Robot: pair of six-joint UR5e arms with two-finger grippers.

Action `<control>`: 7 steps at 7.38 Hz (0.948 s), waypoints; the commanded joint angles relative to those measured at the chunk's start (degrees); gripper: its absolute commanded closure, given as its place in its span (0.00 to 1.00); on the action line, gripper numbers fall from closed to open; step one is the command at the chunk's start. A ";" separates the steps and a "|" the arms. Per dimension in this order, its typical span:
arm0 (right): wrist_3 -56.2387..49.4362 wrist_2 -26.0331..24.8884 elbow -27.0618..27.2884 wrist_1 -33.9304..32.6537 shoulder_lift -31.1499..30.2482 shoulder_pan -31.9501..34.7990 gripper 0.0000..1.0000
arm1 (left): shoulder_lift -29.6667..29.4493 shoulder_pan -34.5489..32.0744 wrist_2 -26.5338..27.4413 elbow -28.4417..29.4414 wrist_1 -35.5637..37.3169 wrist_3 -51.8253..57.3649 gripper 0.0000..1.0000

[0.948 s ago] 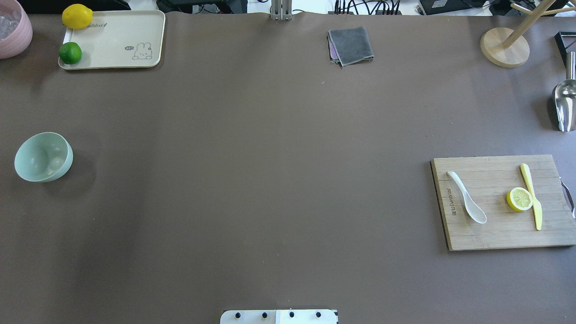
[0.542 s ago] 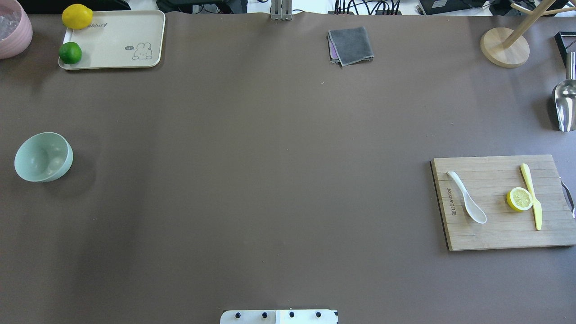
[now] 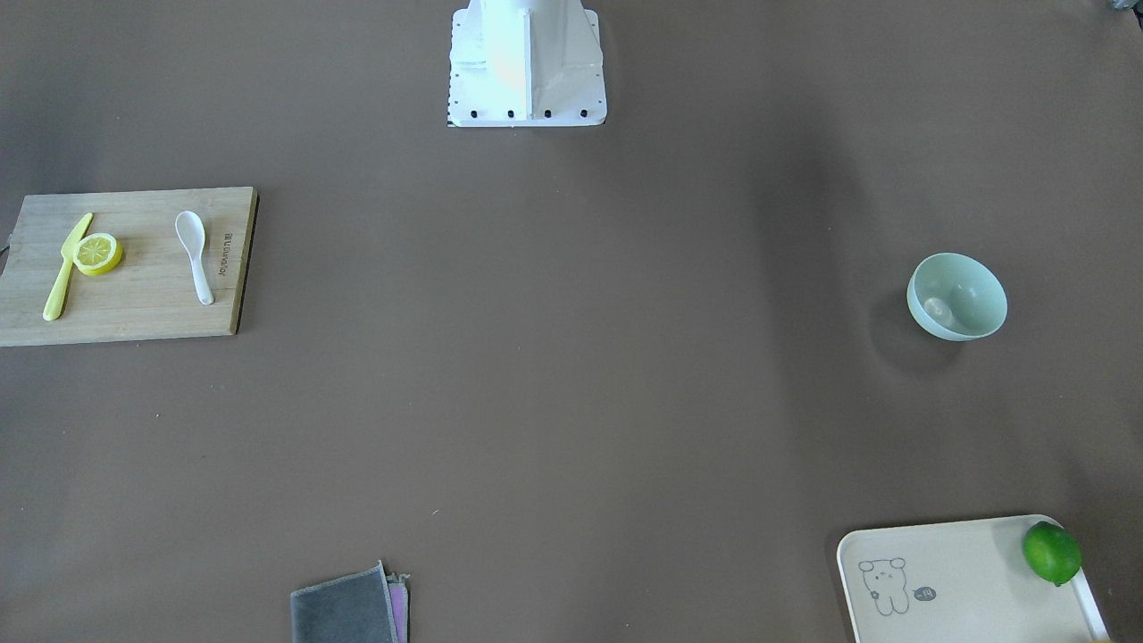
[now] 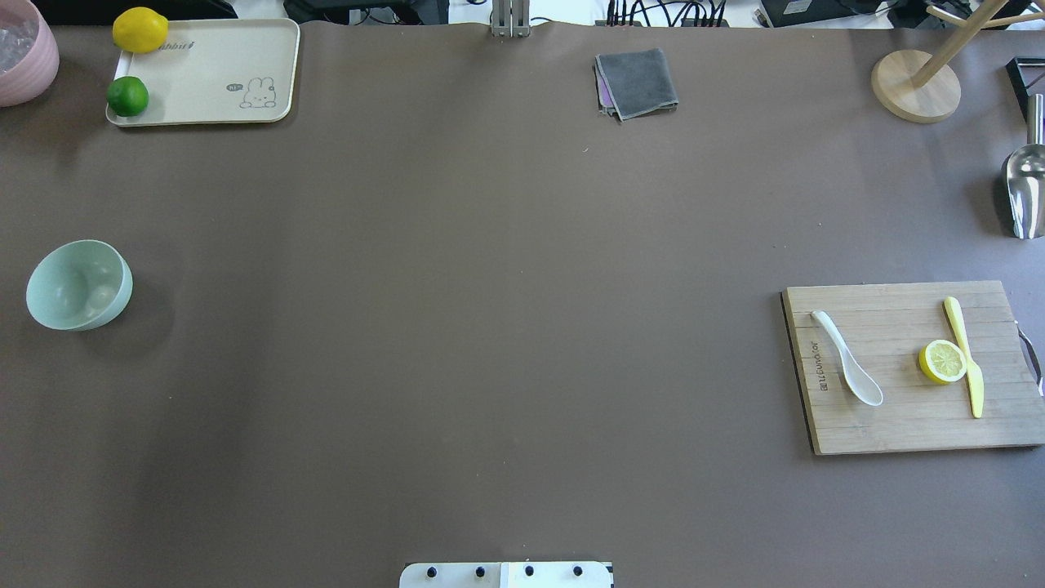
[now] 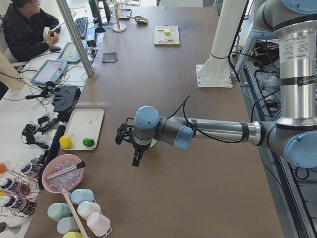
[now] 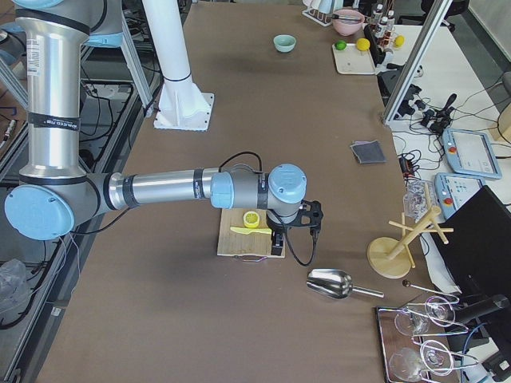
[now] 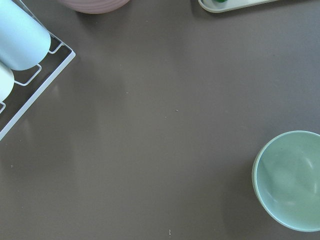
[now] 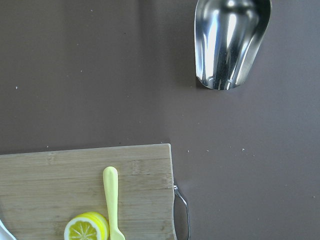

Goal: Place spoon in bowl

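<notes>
The white spoon (image 4: 849, 369) lies on the wooden cutting board (image 4: 906, 425) at the table's right, scoop toward the robot; it also shows in the front view (image 3: 195, 254). The mint-green bowl (image 4: 78, 284) stands far off at the table's left, and also shows in the front view (image 3: 956, 296) and the left wrist view (image 7: 290, 180). My left gripper (image 5: 135, 159) hangs above the table near the bowl. My right gripper (image 6: 278, 242) hangs over the cutting board's outer end. Both show only in the side views, so I cannot tell whether they are open or shut.
A lemon half (image 4: 942, 362) and a yellow plastic knife (image 4: 965, 355) lie on the board beside the spoon. A metal scoop (image 4: 1025, 188) lies beyond it. A cream tray (image 4: 220, 65) with a lime and a lemon, a pink bowl (image 4: 24, 49), a grey cloth (image 4: 637, 82) and a wooden stand (image 4: 914, 86) line the far edge.
</notes>
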 commanded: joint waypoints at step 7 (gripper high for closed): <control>-0.08 0.07 0.28 0.09 0.24 -0.03 0.00 | -5.51 6.37 -3.06 0.07 -6.02 -2.14 0.02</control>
